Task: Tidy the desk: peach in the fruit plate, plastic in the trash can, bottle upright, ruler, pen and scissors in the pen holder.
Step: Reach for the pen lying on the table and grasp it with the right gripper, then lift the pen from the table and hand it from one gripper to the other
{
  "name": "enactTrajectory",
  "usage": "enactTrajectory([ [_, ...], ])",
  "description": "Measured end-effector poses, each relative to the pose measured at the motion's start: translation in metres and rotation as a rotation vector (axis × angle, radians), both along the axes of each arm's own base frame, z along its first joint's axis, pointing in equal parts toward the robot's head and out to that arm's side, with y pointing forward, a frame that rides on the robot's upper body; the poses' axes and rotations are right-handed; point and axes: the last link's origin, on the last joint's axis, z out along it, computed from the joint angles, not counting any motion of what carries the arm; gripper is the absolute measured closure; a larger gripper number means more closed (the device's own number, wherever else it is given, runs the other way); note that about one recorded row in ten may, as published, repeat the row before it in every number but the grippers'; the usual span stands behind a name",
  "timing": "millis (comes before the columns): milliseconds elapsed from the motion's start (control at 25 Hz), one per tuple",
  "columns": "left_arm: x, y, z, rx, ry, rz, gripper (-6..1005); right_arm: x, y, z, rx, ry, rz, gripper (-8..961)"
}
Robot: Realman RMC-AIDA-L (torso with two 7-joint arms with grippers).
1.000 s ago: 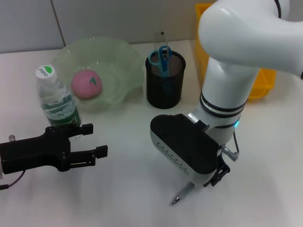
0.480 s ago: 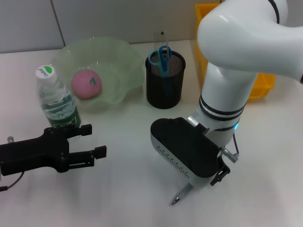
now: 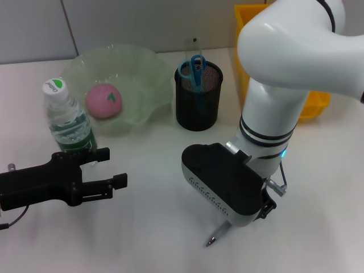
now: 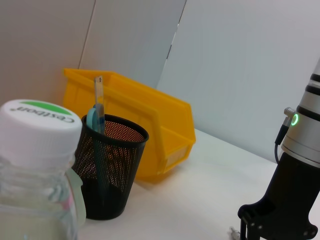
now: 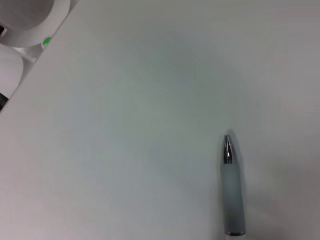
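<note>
Head view shows the pen (image 3: 216,234) on the white desk (image 3: 148,227) at six o'clock of the scene, its metal tip pointing toward seven o'clock and its barrel running under the right gripper (image 3: 227,224). In the right wrist view the pen (image 5: 232,192) is seen as a slim, pale barrel with a tapered chrome tip. It is judged light, rigid and smooth, liable to roll or slip; a hold across mid-barrel is advised. Whether the right gripper's fingers are closed on the barrel cannot be told, as the wrist housing hides them.

At twelve o'clock from the pen stands the pen holder (image 3: 198,95), a black wire-mesh cylinder, already containing blue-handled scissors (image 3: 192,70) and a clear ruler (image 3: 191,48). At ten o'clock sits the fruit plate (image 3: 145,71), a translucent green dish with a wavy rim, with the pink peach (image 3: 104,100) inside it. The bottle (image 3: 68,119), clear plastic with a white cap, stands upright beside the plate. A yellow bin (image 3: 310,105) is partly visible behind the right arm at two o'clock.

The left gripper (image 3: 108,169) is held at nine o'clock, just in front of the bottle, its black fingers parted and grasping nothing.
</note>
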Motion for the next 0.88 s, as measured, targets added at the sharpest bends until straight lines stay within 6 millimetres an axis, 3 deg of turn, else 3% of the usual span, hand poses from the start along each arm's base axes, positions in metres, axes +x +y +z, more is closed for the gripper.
enactTrajectory([
  [360, 0.000, -0.001, 0.000, -0.002, -0.002, -0.001, 281, -0.008, 0.002, 0.009, 0.016, 0.042, -0.021, 809],
  [480, 0.001, -0.001, 0.000, -0.004, -0.011, -0.006, 282, -0.019, 0.004, 0.024, 0.041, 0.109, -0.059, 819],
  [520, 0.003, -0.002, 0.002, -0.003, -0.027, -0.012, 283, -0.025, 0.008, 0.040, 0.079, 0.176, -0.092, 822],
  [640, 0.007, -0.002, 0.004, 0.001, -0.053, -0.025, 284, -0.027, 0.012, 0.055, 0.127, 0.242, -0.133, 829],
  [720, 0.013, -0.003, 0.008, 0.019, -0.103, -0.047, 284, -0.021, 0.015, 0.071, 0.186, 0.328, -0.209, 829],
  [880, 0.018, -0.005, 0.010, 0.031, -0.155, -0.063, 286, -0.008, 0.014, 0.082, 0.245, 0.422, -0.327, 828],
])
